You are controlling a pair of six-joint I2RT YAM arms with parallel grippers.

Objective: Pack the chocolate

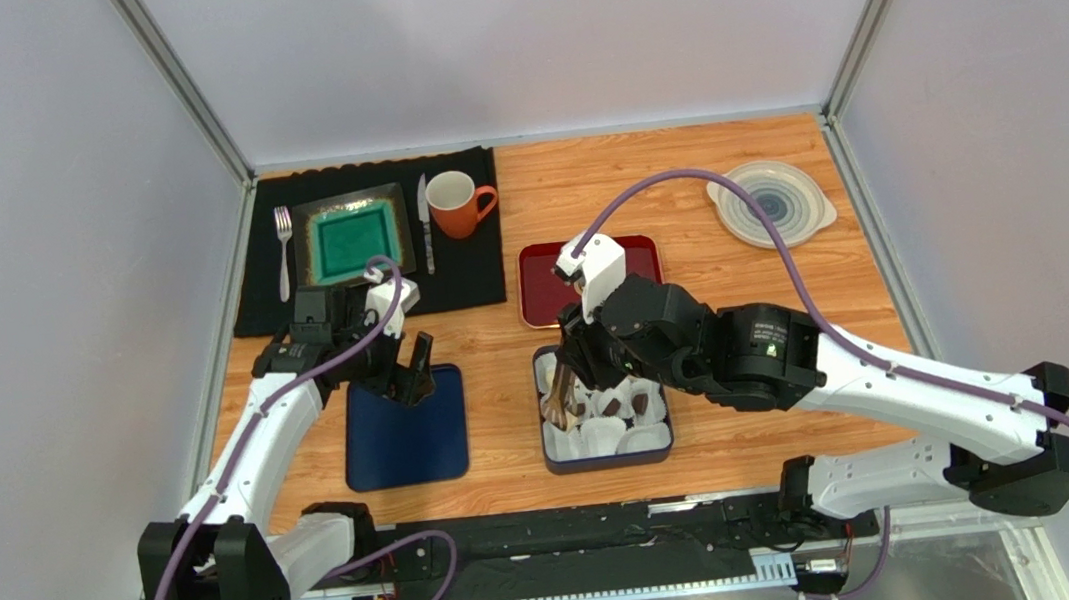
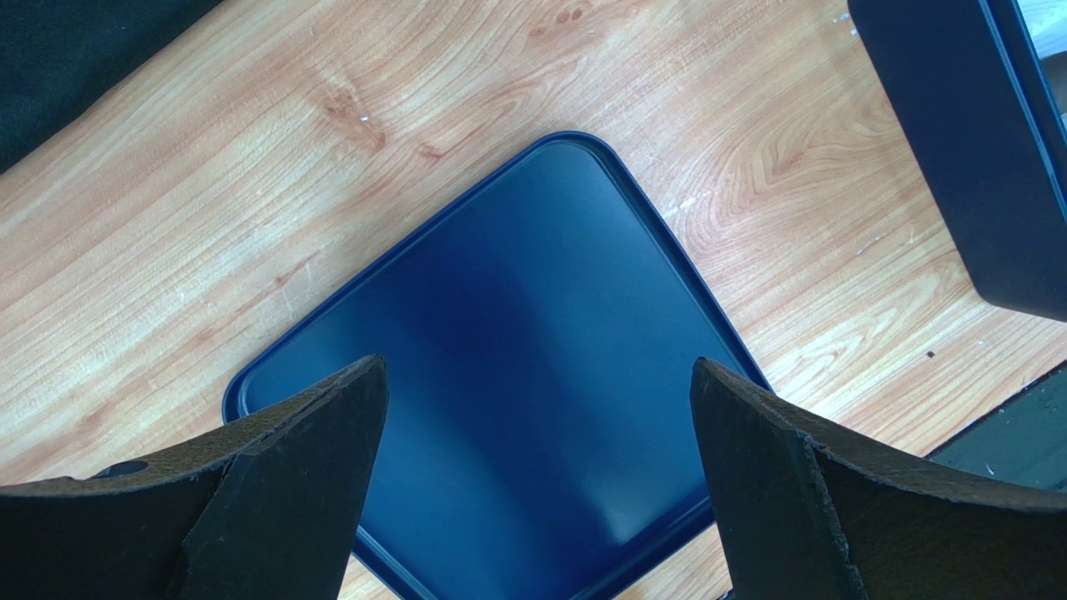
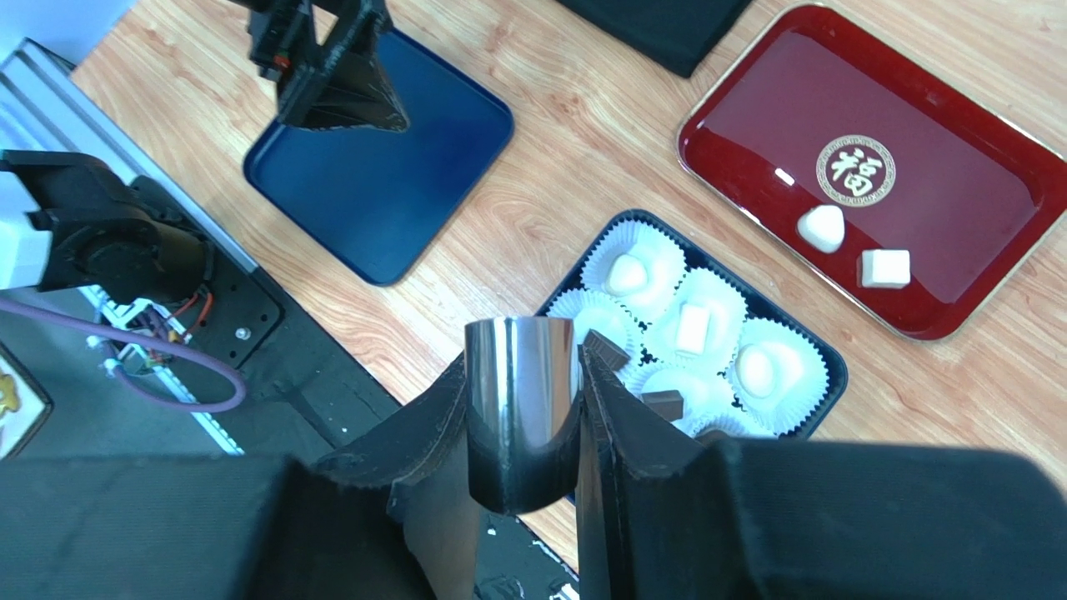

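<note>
we spot three white chocolates (image 3: 693,328) plus three dark chocolates (image 3: 661,403) in the box (image 3: 837,373) | two white ones (image 3: 884,268) on the red tray (image 3: 777,113)

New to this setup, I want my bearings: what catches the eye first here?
The right hand clamps a shiny metal piece over the dark blue box of white paper cups holding cream and brown chocolates. Two white chocolates lie on the glossy red tray; the open left hand hovers over a flat navy tray.

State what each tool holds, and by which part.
Left tool holds nothing. Right tool clamps a shiny metal utensil between its fingers, on its rounded part; the rest is hidden.
</note>
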